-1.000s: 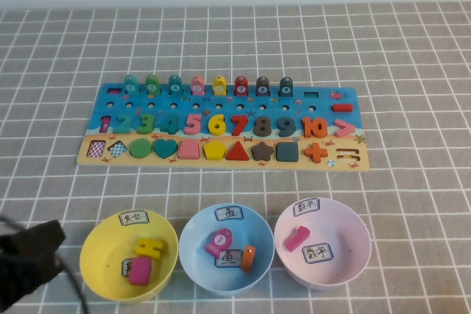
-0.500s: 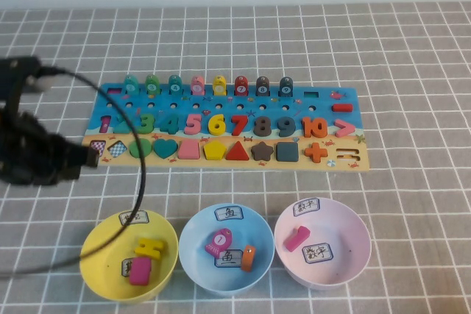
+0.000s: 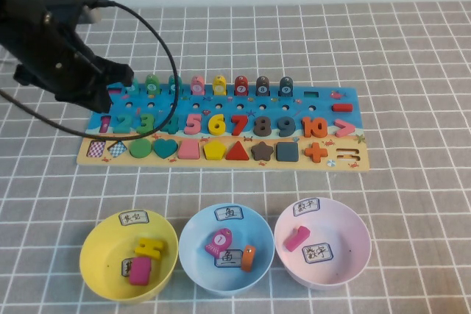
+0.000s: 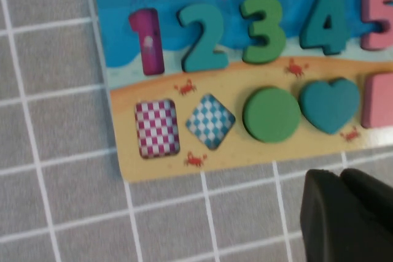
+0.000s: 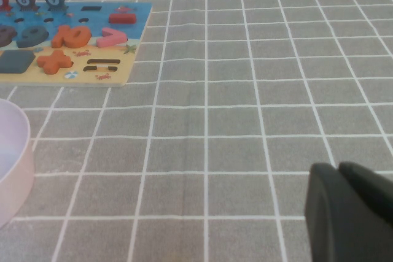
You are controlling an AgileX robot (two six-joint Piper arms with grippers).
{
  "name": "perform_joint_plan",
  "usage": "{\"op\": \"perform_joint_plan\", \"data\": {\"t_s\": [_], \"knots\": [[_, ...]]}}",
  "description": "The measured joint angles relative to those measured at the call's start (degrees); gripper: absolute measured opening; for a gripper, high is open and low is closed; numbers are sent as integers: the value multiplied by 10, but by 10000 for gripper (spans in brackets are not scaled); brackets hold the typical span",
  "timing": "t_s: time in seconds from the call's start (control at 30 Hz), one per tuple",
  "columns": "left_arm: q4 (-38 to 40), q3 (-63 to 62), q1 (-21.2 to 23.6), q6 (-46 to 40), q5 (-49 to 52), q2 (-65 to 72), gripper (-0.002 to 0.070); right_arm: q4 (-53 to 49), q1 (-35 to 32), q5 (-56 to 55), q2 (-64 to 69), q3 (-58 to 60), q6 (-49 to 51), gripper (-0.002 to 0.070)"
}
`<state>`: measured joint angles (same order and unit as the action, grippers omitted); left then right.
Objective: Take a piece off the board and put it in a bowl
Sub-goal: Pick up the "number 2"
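Teal "2" [image 4: 202, 40] seated on board [image 3: 221, 156].
Left gripper [image 4: 344, 179] above board's left end, jaws closed, empty; right gripper [image 5: 341, 173] over counter [image 5: 245, 90], jaws closed, empty.

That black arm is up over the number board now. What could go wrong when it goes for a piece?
The left gripper is shut over the left end of the long wooden puzzle board; it must open first. The small teal wooden "2" sits close between the purple "1" slot and green "3", so it might nudge the "3". The right gripper hangs shut, far off.
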<state>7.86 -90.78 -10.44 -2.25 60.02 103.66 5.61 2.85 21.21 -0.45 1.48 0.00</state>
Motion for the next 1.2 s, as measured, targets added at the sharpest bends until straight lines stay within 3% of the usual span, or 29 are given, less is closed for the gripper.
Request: {"op": "perform_joint_plan", "data": {"t_s": [0.6,0.7,0.9,1.2], "knots": [[-50,-155,-34,1,66,167,8,0,0,0,0,0,0,-18],[-61,-167,-34,1,84,180,78,1,0,0,0,0,0,-18],[-79,-174,-34,17,88,197,285,2,0,0,0,0,0,-18],[-113,-175,-29,48,48,201,319,2,0,0,0,0,0,-18]]}}
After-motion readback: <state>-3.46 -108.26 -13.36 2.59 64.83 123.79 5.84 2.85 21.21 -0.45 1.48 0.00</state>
